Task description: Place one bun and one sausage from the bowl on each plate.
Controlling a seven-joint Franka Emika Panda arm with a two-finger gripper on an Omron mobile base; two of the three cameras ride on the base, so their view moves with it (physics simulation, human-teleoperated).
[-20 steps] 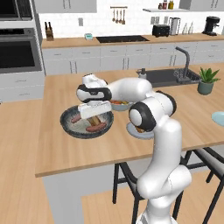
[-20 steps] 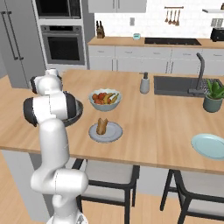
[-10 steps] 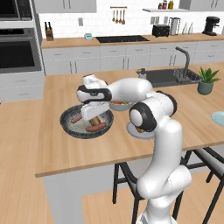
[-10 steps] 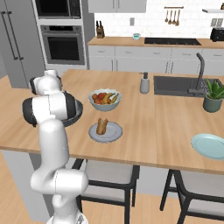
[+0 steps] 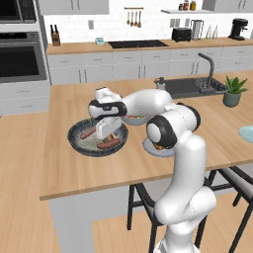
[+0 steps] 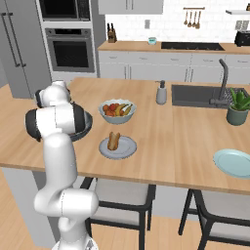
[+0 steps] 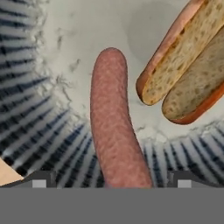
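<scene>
The dark ribbed bowl sits on the island's left side, and my gripper reaches down into it. In the hand view the bowl's ribbed wall and pale floor lie close below. A reddish sausage runs lengthwise between the two fingertips of my open gripper, with nothing gripped. A split bun lies just to its right. Another sausage rests at the bowl's far left. The near plate carries a bun. The second plate lies bare at the far right.
A pale fruit bowl stands just behind the near plate. A soap dispenser, the sink with its faucet and a potted plant lie toward the back right. Stools stand under the island's front edge.
The hand has sunk a little lower into the bowl. The jaws have stayed wide open.
</scene>
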